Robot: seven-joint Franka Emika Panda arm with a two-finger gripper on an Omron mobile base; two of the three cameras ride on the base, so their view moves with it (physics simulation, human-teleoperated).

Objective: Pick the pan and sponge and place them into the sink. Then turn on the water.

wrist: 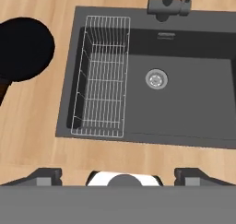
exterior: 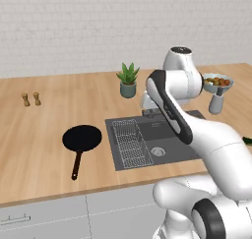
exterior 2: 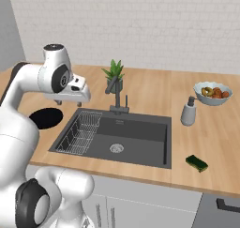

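White brick tiles back a long wooden bench point(exterior: 44, 149) with pale drawers below it. Set into the bench is the sink point(exterior 2: 140, 142), a dark grey basin with a wire rack point(exterior 2: 82, 133) in its left half, a round drain point(exterior 2: 116, 148) near the middle and a dark faucet point(exterior 2: 117, 98) at its 12 o'clock edge. No stream shows under the spout.

From the sink, the pan point(exterior: 82, 138) lies flat on the bench at 9 o'clock, just beside the basin but clear of its rim, its thin brown handle pointing toward the front edge. The sponge point(exterior 2: 197, 163) rests on the bench at about 4 o'clock from the drain, just outside the basin's right rim.

A potted plant point(exterior: 128, 79) stands behind the faucet, a soap dispenser point(exterior 2: 189, 111) at 2 o'clock from the sink, and a fruit bowl point(exterior 2: 213, 93) farther back. Two small shakers point(exterior: 30, 99) sit close together, far out at 10 o'clock.

Above the rack side of the sink hangs the claw point(wrist: 118, 174), looking straight down; its tips are spread wide and hold nothing.
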